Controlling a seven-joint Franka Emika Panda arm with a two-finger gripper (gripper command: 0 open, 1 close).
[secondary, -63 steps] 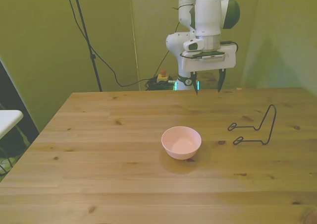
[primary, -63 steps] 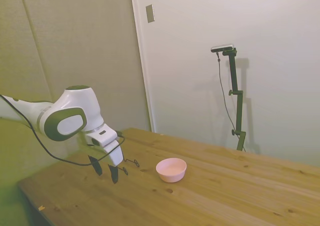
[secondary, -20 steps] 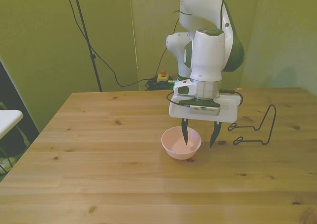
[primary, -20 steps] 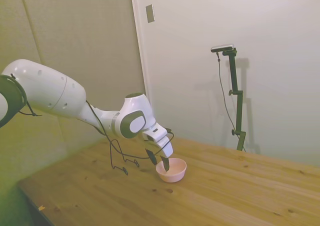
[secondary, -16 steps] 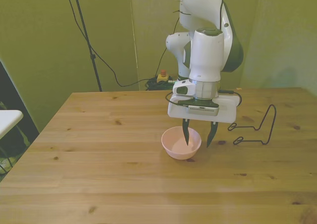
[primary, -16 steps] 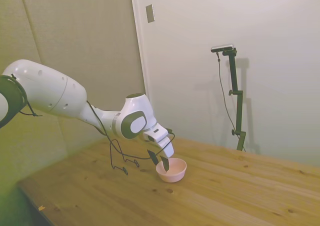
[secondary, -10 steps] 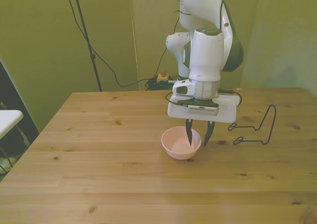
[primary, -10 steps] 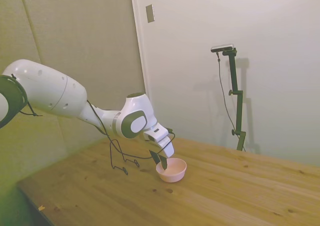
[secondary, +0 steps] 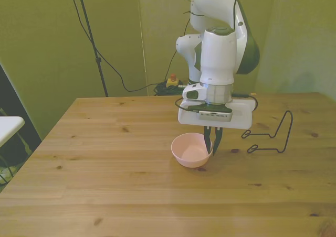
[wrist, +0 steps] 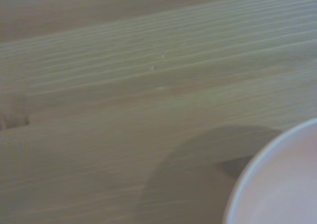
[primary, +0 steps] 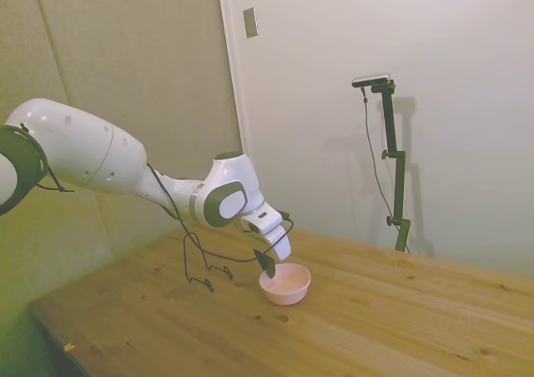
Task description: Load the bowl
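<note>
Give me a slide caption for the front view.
Gripper shut on the rim of the pink bowl, wire rack standing to the front view's right.

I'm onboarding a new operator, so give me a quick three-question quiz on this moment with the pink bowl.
1. True or false: the gripper is shut on the rim of the bowl.
2. In the front view, the wire rack stands on which side of the bowl? A) the front view's left B) the front view's right C) inside it
3. Fill in: the bowl rests on the wooden ____.

Key
1. True; the fingers pinch the rim on the side nearest the rack.
2. B
3. table
</note>
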